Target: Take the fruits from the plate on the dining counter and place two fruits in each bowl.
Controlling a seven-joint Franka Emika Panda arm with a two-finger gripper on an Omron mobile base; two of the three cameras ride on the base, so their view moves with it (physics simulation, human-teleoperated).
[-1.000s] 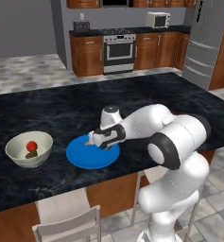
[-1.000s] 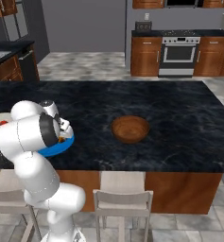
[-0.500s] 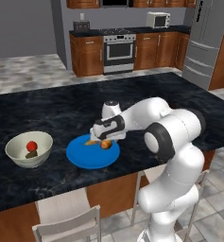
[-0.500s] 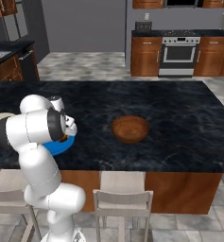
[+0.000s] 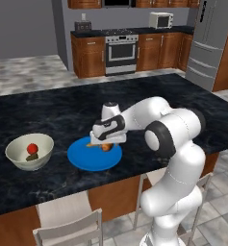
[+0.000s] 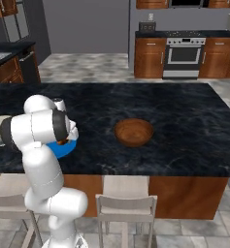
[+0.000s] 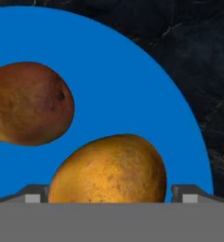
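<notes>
Plate (image 7: pixel 132 85), one, blue: two fruits on it. Orange fruit (image 7: pixel 108 168) sits between the wide-open jaws; tan fruit (image 7: pixel 28 104) lies beyond, apart.

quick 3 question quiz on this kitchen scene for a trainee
1. True or false: the white bowl already holds two fruits.
2. Which fruit sits between the open gripper's fingertips: A) red fruit B) orange fruit C) green fruit?
3. What colour is the plate under the gripper?

Key
1. True: the red fruit and the dark fruit.
2. B, the orange fruit; the tan fruit lies beside it.
3. Blue.
</notes>
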